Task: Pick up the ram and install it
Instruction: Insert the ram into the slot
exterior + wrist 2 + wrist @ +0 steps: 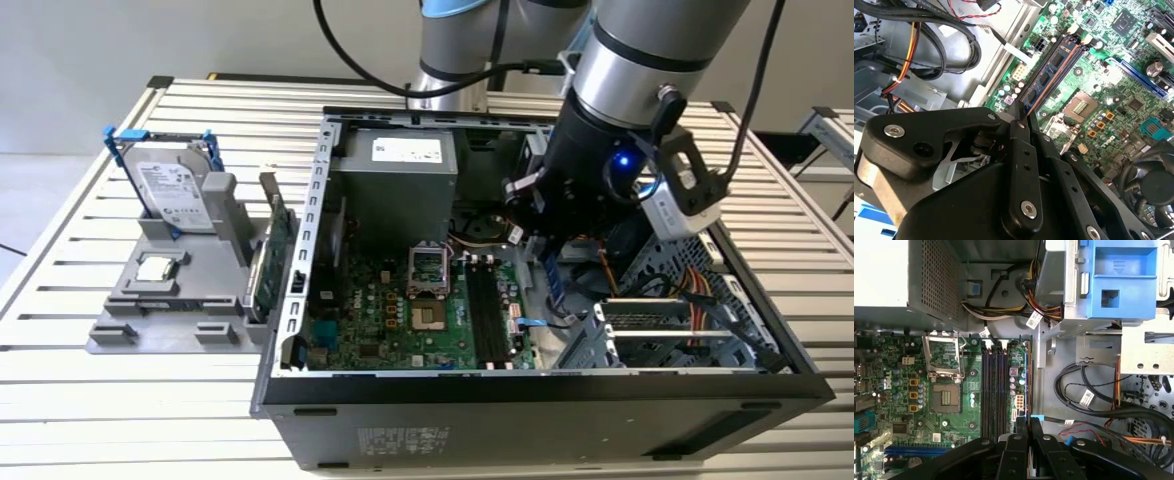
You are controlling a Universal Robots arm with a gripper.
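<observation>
One gripper, fingers clamped together on the thin ram, holds it up to one side of the motherboard slots.

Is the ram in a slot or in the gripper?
In the gripper: the ram juts out from it, clamped; the slots look empty.

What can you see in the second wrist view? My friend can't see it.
A black gripper holds a thin memory stick, the ram, edge-on up to one side of the slots of a green computer board. Cables lie beside it.
</observation>
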